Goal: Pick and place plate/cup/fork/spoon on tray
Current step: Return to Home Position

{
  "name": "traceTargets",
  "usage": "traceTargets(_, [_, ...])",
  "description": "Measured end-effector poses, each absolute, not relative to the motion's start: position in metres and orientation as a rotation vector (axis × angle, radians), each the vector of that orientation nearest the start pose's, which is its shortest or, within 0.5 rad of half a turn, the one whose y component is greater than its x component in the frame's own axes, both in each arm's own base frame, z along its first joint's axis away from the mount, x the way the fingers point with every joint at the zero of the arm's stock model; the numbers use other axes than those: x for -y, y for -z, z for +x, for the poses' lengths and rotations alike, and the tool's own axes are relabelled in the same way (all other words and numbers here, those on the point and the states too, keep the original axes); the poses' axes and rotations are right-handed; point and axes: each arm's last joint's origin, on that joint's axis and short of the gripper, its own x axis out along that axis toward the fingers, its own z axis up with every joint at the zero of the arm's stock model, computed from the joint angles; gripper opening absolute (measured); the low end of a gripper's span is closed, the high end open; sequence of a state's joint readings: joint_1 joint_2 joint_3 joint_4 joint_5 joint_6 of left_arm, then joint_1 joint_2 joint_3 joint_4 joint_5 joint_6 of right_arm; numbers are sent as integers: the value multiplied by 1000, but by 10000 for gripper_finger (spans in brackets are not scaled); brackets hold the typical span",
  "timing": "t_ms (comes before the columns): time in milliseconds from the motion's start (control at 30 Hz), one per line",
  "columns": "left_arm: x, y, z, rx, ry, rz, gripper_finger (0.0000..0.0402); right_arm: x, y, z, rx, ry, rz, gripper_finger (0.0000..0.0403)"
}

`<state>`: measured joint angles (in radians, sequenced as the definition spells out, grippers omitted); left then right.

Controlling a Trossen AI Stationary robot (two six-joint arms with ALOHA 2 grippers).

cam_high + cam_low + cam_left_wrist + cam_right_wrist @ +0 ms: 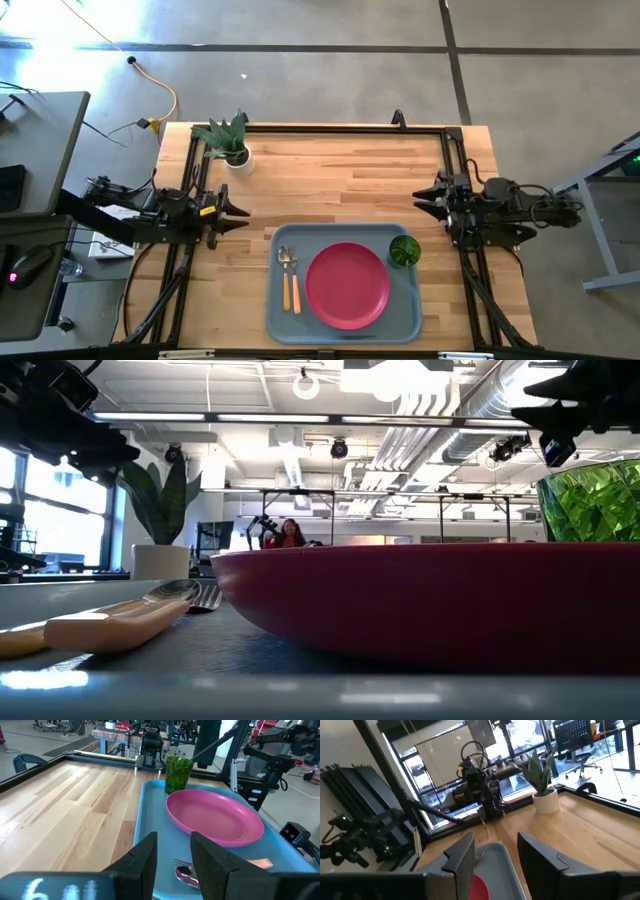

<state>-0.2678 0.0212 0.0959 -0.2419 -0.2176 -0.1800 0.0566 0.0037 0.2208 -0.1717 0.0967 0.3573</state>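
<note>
The plate lies in the middle of the tray, the cup stands in the tray's far right corner, just beside the plate, and the fork and spoon lie side by side along its left edge, heads toward the far side. All four things are judged to be already placed.

The plate is judged stiff, light and smooth; it would best be taken by its raised rim. The cup looks thin-walled and slick, so it would be gripped across its body, gently. The fork and spoon are slim and lie flat and close together, so each would be pinched across the handle, where little clearance is left between them.

The left gripper hangs over the worktop near the left edge, just off the tray's far left corner, fingers apart and empty. The right gripper is held near the right edge, beyond the cup, fingers apart and empty.

A potted plant stands near the far left corner, well clear of the tray. Nothing is seen blocking either arm.
</note>
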Motion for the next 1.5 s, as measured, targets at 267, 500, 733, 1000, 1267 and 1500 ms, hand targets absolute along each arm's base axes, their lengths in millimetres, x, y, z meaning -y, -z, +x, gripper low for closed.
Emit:
traceTargets(267, [18, -171, 89, -166, 34, -139, 106, -2, -197, 89, 60, 30, 373, 139])
traceTargets(500, [18, -171, 89, -166, 34, -139, 106, -3, -177, 95, 53, 30, 421, 139])
traceTargets(733, [18, -171, 89, -166, 34, -139, 106, -3, -170, 97, 46, 32, 440, 139])
traceTargets(1000, [18, -171, 89, -166, 34, -139, 106, -3, -170, 97, 46, 32, 442, 139])
traceTargets(1267, [18, -171, 89, -166, 33, -139, 106, -3, -170, 97, 45, 32, 448, 139])
traceTargets(1500, [18, -171, 89, -166, 33, -139, 106, -3, -170, 97, 45, 32, 448, 139])
